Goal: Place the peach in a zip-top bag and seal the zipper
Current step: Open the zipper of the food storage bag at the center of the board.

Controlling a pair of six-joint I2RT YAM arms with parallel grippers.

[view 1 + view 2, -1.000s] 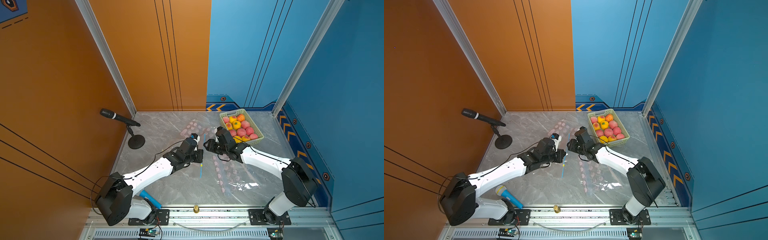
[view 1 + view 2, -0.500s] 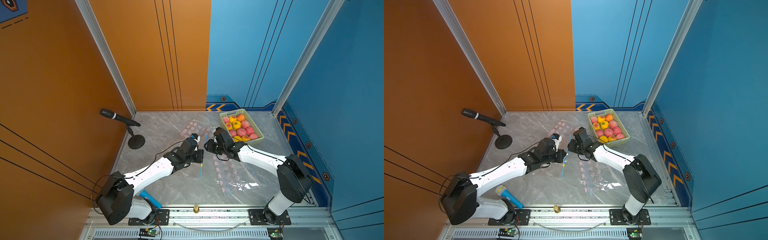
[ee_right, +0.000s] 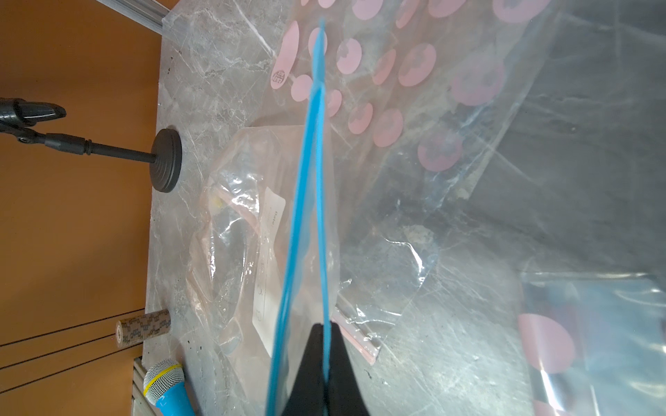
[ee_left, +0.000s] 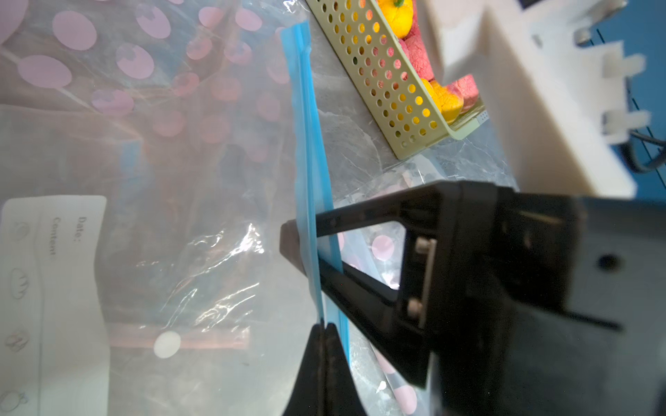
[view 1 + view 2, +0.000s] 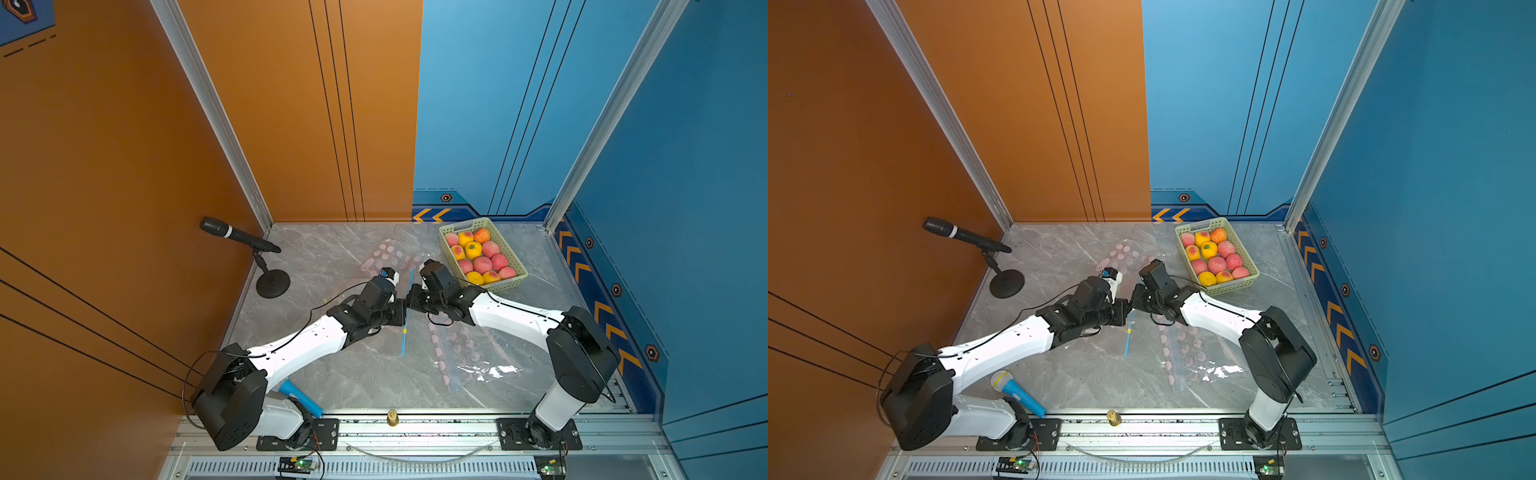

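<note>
I read everything off the basket (image 5: 505,286) of fruit at the table's far right. Well to its left, against the orange wall, the black microphone (image 5: 239,237) stood on its round stand. The blue toy microphone (image 5: 1016,392) also lay well left of the basket, at the table's near edge beside the left arm's base.

Just left of the basket, the left gripper (image 4: 325,333) had its fingers pressed together on the blue zipper (image 4: 306,151) of the zip-top bag (image 4: 180,252) (clear film, pink dots, a white label panel). The right gripper (image 3: 324,333) sat between the left gripper and the basket's near-left corner, almost tip to tip with the left one. Its fingers were pinched on the same zipper strip. In the right wrist view the zipper's two halves ran apart just ahead of those fingers and joined at the far end, so the mouth stood a little open.

The peaches (image 5: 482,264) lay in the basket among yellow fruit (image 5: 473,249), apart from the bag. Another dotted bag (image 5: 478,368) lay flat on the marble on the basket's near side.
</note>
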